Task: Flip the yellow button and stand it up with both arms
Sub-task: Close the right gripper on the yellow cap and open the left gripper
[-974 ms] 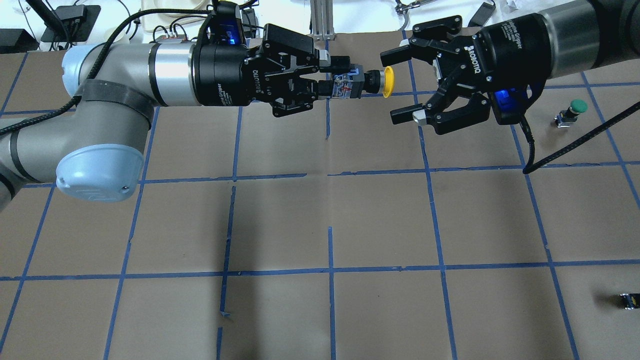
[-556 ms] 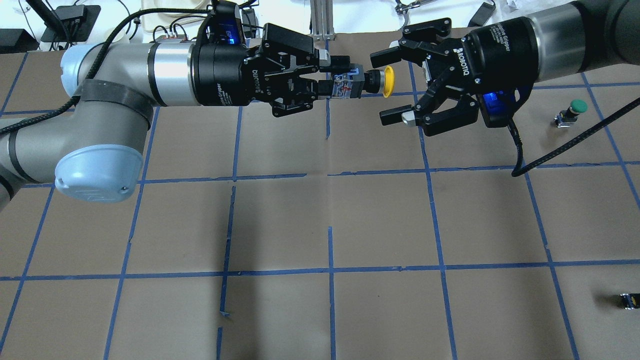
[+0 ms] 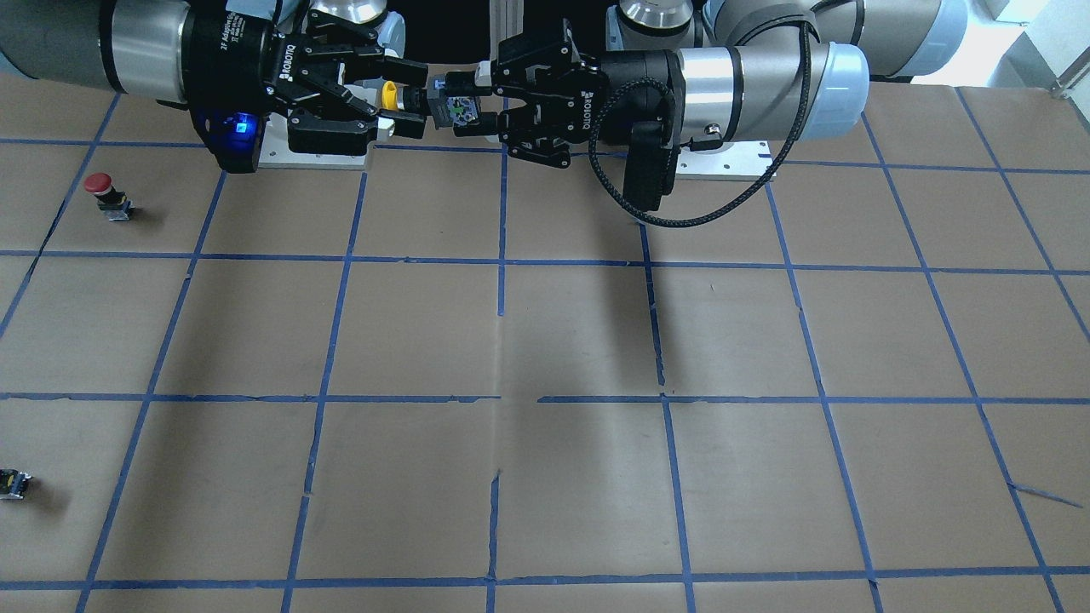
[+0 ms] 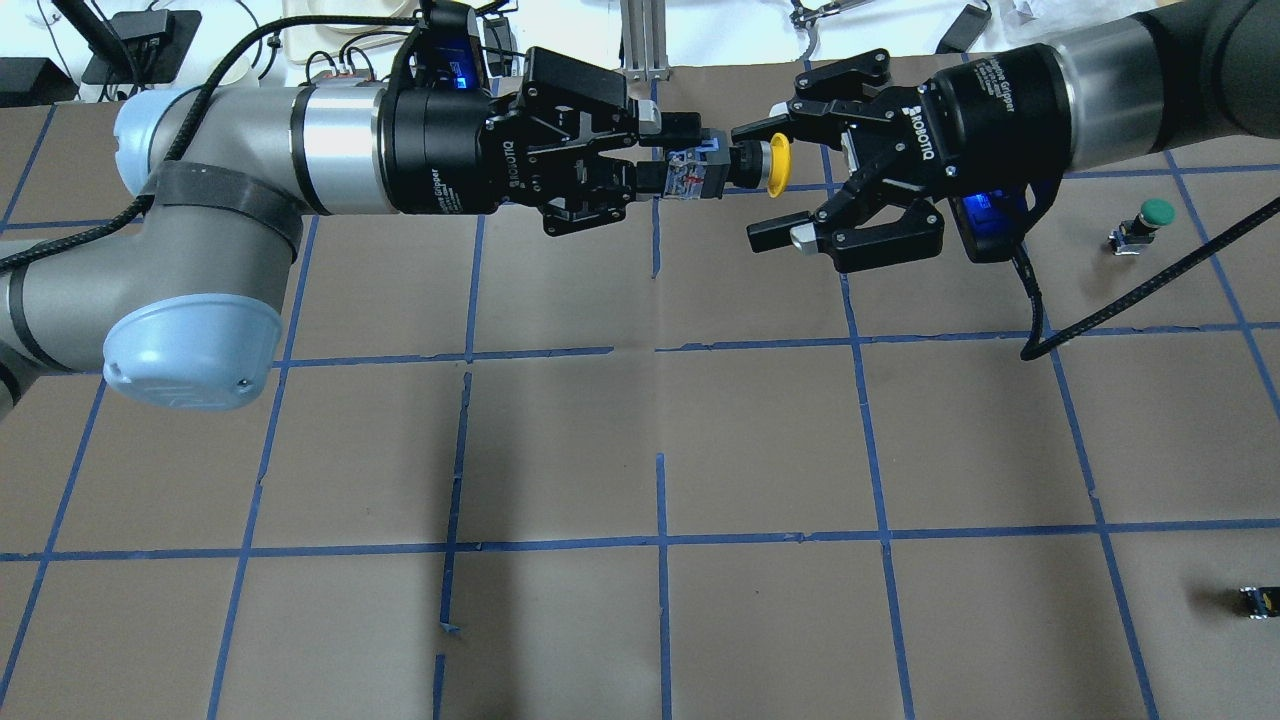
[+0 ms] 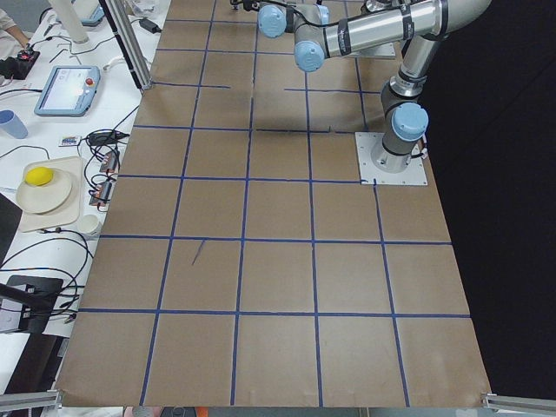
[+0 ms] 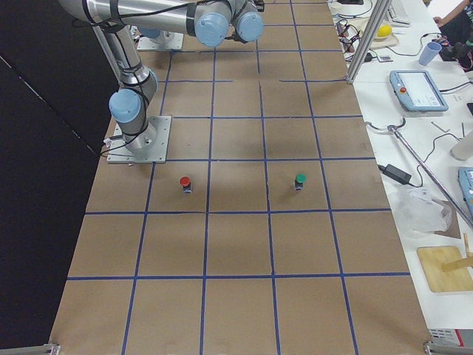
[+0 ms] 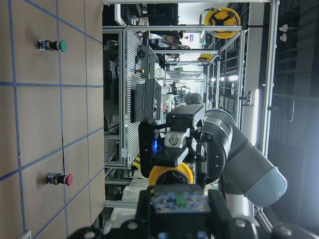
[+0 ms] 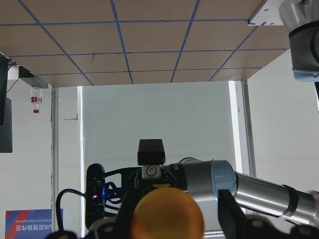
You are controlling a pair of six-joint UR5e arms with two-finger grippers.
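Observation:
The yellow button (image 4: 776,165) is held level in the air, its cap pointing at the right arm. My left gripper (image 4: 668,150) is shut on its black-and-grey base. My right gripper (image 4: 755,185) is open, one finger on each side of the cap, not touching it. In the front view the button (image 3: 389,95) sits between the right gripper (image 3: 410,100) and the left gripper (image 3: 464,106). The left wrist view shows the cap (image 7: 169,174) beyond the base. The right wrist view shows the cap (image 8: 167,214) close and face-on.
A green-capped button (image 4: 1150,218) stands on the table to the right. A red-capped button (image 3: 102,189) stands near the right arm's base. In the top view only this button's small dark base shows at the near right edge. Brown paper with blue tape lines covers the table (image 4: 660,450).
My right gripper has moved left toward the button, and its open fingers now straddle the yellow cap. The left gripper and the button have stayed in place.

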